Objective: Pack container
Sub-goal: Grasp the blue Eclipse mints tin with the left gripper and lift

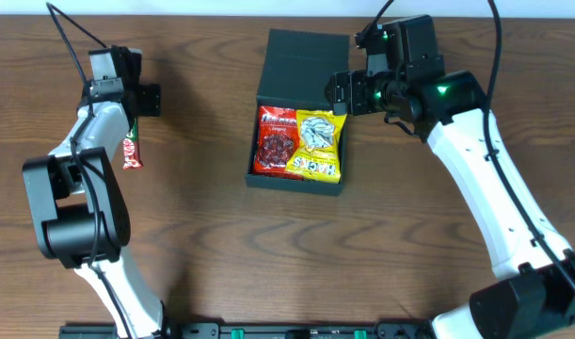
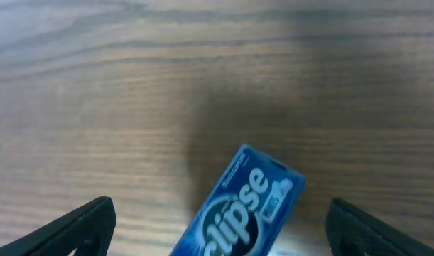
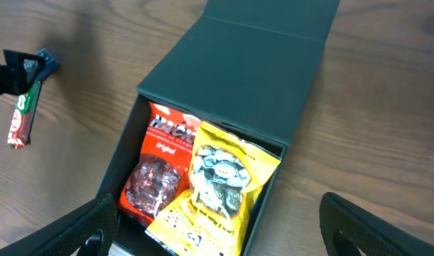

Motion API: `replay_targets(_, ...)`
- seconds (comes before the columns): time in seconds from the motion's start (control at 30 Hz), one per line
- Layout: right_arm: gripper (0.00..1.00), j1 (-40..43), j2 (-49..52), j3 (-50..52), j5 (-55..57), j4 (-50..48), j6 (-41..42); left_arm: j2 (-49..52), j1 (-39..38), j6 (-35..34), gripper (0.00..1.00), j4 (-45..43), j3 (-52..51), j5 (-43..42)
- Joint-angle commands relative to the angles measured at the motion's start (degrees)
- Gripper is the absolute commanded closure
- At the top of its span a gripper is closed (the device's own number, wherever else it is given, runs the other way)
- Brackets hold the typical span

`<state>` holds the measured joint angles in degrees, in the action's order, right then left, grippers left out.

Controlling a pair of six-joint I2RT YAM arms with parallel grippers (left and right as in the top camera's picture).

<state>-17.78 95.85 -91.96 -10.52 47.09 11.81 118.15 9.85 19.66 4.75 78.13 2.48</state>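
Two arms show in the overhead view. The box (image 1: 299,111) sits on the tabletop (image 1: 221,273) just toward 12 o'clock of centre, its lid laid back flat at 12 o'clock. Inside lie a red packet (image 1: 277,141) at 9 o'clock and a yellow packet (image 1: 318,146) at 3 o'clock, side by side and touching. The right jaws hang over the box's rim at 2 o'clock. The left jaws are far out at 9 o'clock of the box, with a red bar (image 1: 132,151) on the tabletop just at their 6 o'clock. From up here I cannot tell how wide either pair stands.

Left wrist view: the left jaws are spread wide, fingers (image 2: 78,229) low at 8 and 4 o'clock, holding nothing. A blue gum pack (image 2: 246,212) lies tilted on the wood between them, touching neither.

Right wrist view: the right jaws are also spread wide and hold nothing, fingers (image 3: 366,224) at 8 and 4 o'clock, above the near end of the open box (image 3: 231,78). The yellow packet (image 3: 218,186) overlaps the red packet (image 3: 154,178) a little. Far off at 9 o'clock the red bar (image 3: 22,117) lies beside the gum pack (image 3: 46,61).
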Motion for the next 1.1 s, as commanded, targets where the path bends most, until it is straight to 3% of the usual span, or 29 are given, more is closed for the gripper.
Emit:
replay_targets(0.0,0.09,0.50,0.17,0.17,0.02,0.00,1.46,2.43,0.48,3.69,0.05,-1.86,-0.28,-2.58)
replay_targets(0.37,0.09,0.57,0.17,0.17,0.22,-0.92,1.51,5.33,0.70,4.74,0.05,-2.40,-0.26,-4.92)
replay_targets(0.43,0.08,0.57,0.17,0.17,0.24,-1.38,1.51,5.33,0.70,4.76,0.00,-2.38,-0.28,-4.87)
replay_targets(0.5,0.08,0.57,0.20,0.17,0.48,-1.73,1.57,5.33,0.74,4.74,0.19,-1.79,-0.28,-4.90)
replay_targets(0.6,0.07,0.57,0.20,0.17,2.14,-1.70,2.60,5.33,0.74,4.76,0.30,-1.60,-0.26,-4.87)
replay_targets(1.07,0.07,0.57,0.20,0.17,2.16,-1.70,2.75,5.31,0.74,3.67,0.44,-0.90,-0.26,-4.31)
